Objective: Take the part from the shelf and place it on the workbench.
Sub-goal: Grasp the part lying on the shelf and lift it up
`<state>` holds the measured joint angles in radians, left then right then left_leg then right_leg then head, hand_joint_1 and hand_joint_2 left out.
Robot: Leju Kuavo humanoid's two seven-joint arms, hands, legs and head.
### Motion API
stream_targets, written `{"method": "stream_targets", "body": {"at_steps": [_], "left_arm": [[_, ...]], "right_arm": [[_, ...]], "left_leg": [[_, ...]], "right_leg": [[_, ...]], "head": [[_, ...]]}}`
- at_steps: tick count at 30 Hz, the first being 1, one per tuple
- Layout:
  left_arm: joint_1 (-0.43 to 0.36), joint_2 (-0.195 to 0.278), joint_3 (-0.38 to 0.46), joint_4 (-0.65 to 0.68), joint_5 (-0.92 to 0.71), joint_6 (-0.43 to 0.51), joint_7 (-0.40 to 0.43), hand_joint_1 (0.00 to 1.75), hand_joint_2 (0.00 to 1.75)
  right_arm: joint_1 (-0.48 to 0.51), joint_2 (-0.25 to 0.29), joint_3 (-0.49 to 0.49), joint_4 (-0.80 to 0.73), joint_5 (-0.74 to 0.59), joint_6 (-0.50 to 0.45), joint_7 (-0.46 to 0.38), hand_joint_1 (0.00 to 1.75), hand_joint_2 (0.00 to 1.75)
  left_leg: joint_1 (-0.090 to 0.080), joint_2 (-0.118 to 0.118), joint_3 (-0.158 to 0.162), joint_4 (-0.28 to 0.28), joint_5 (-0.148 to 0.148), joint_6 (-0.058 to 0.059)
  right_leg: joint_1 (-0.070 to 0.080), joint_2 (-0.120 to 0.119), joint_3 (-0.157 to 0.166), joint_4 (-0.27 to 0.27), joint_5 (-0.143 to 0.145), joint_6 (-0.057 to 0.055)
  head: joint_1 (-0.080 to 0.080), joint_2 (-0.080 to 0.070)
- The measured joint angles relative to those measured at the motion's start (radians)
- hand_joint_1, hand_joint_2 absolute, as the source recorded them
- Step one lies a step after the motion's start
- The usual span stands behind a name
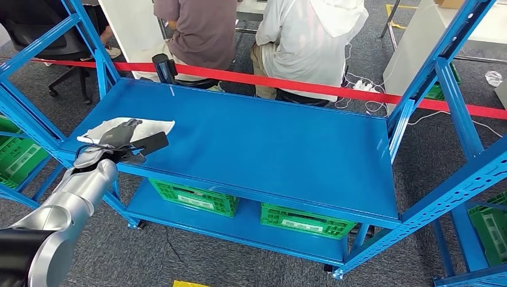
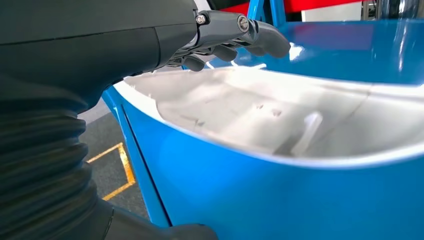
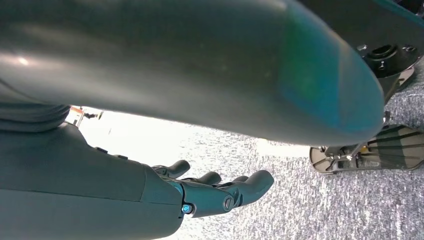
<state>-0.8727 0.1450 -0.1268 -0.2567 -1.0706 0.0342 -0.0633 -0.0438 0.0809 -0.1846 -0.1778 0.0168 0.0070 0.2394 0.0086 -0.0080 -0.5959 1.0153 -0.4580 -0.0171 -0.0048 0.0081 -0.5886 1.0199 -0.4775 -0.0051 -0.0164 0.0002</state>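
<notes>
The part (image 1: pixel 152 127) is a flat white moulded piece lying at the left end of the blue shelf (image 1: pixel 269 143), near its front edge. My left hand (image 1: pixel 122 140) reaches over the shelf edge and lies above the near side of the part, its thumb sticking out to the right. In the left wrist view the fingers (image 2: pixel 235 37) bend downward just above the white part (image 2: pixel 280 125), and nothing is gripped. My right hand (image 3: pixel 220 192) hangs over grey carpet, its fingers loosely apart and holding nothing.
Blue uprights frame the shelf on both sides. Green crates (image 1: pixel 194 197) (image 1: pixel 305 222) sit on the lower level, and another (image 1: pixel 18 156) stands at the far left. A red tape (image 1: pixel 299 86) runs behind the rack. Two people (image 1: pixel 200 30) (image 1: pixel 311 36) sit beyond it.
</notes>
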Motion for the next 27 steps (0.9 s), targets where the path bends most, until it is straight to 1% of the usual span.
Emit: {"method": "stream_targets", "body": {"at_steps": [3,4,5,6,7,8,9,10,19,27], "left_arm": [[0.013,-0.005,-0.003,0.0,-0.004,0.014,0.01,0.0,1.75],[0.017,-0.008,-0.003,0.0,-0.004,0.018,0.014,0.06,1.75],[0.019,-0.01,-0.003,0.0,-0.004,0.022,0.018,0.15,1.75],[0.021,-0.012,-0.003,0.001,-0.004,0.026,0.022,0.53,1.75],[0.023,-0.014,-0.003,0.001,-0.004,0.03,0.026,0.96,1.75],[0.024,-0.016,-0.003,0.002,-0.004,0.034,0.029,1.34,1.75],[0.025,-0.017,-0.003,0.002,-0.004,0.039,0.032,1.68,1.75],[0.027,-0.018,-0.003,0.003,-0.004,0.046,0.033,1.75,1.75],[0.039,-0.024,-0.003,0.003,0.003,0.109,0.011,1.75,1.75],[0.038,-0.022,-0.003,0.002,0.009,0.123,0.002,1.75,1.75]], "right_arm": [[-0.001,0.0,0.0,0.0,-0.002,0.001,-0.004,0.0,0.0],[-0.001,0.0,0.0,0.0,-0.002,0.002,-0.005,0.0,0.0],[-0.001,0.0,0.0,0.0,-0.002,0.002,-0.005,0.0,0.0],[-0.002,0.0,0.0,0.0,-0.002,0.002,-0.005,0.0,0.0],[-0.002,0.0,0.0,0.0,-0.003,0.002,-0.005,0.0,0.0],[-0.002,0.0,0.0,0.0,-0.003,0.001,-0.005,0.0,0.0],[-0.002,0.0,0.0,0.0,-0.004,0.001,-0.005,0.0,0.0],[-0.002,0.0,0.0,0.0,-0.004,0.0,-0.004,0.0,0.0],[-0.002,-0.001,0.0,0.0,-0.005,0.001,-0.003,0.0,0.0],[-0.003,0.0,0.0,0.0,0.003,0.004,-0.004,0.0,0.0]], "left_leg": [[0.0,0.0,0.0,0.0,0.0,0.0],[0.0,0.0,0.0,0.0,0.0,0.0],[0.0,0.0,0.0,0.0,0.0,0.0],[0.0,0.0,0.0,0.0,0.0,0.0],[0.0,0.0,0.0,0.0,0.0,0.0],[0.0,0.0,0.0,0.0,0.0,0.0],[0.0,0.0,0.0,0.0,0.0,0.0],[0.0,0.0,0.0,0.0,0.0,0.0],[0.0,0.0,0.0,0.0,0.0,0.0],[0.0,0.0,0.001,0.0,0.0,0.0]], "right_leg": [[0.0,0.0,0.0,0.0,0.0,0.0],[0.0,0.0,0.0,0.0,0.0,0.0],[0.0,0.0,0.0,0.0,0.0,0.0],[0.0,0.0,0.0,0.0,0.0,0.0],[0.0,0.0,0.0,0.0,0.0,0.0],[0.0,0.0,0.0,0.0,0.0,0.0],[0.0,0.0,0.0,0.0,0.0,0.0],[0.0,0.0,0.0,0.0,0.0,0.0],[0.0,0.0,0.0,0.0,0.0,0.0],[0.0,0.0,0.001,0.0,0.0,0.0]], "head": [[0.0,0.0],[0.0,0.0],[0.0,0.0],[0.0,0.0],[0.0,0.0],[0.0,0.0],[0.0,0.0],[0.0,0.0],[0.0,0.0],[0.0,0.0]]}}
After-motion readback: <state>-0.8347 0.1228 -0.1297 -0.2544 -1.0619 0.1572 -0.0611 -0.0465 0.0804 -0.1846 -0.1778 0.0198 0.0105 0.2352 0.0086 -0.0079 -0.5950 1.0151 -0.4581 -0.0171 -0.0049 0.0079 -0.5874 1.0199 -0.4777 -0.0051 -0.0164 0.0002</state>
